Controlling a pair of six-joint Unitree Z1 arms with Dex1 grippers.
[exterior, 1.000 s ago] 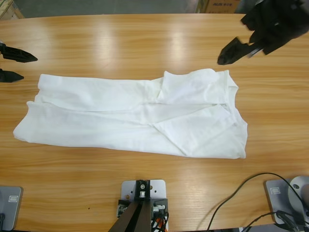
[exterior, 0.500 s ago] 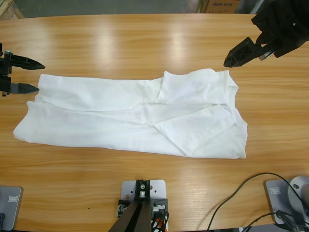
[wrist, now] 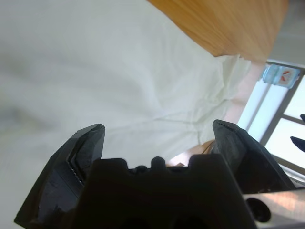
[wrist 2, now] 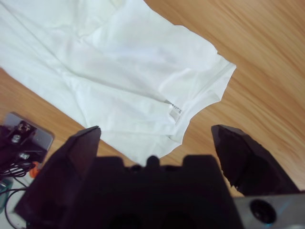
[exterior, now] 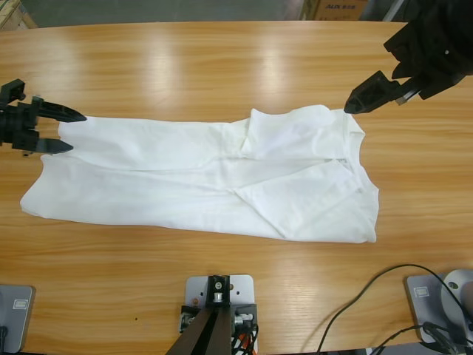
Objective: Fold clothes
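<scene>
The clothes are one white T-shirt, lying folded lengthwise and flat across the middle of the wooden table. My left gripper is open at the shirt's left end, with its jaws either side of the upper left corner. White fabric fills the left wrist view ahead of that gripper. My right gripper hangs open just above the shirt's upper right corner. In the right wrist view the collar end of the shirt lies below this gripper, and nothing is held.
A black cable curls on the table near the front right. Cardboard boxes stand beyond the far edge. Bare wood surrounds the shirt on all sides.
My left gripper has moved right from the table's left edge up to the shirt's left corner. The right gripper has shifted slightly toward the shirt's upper right corner. The shirt has not moved.
</scene>
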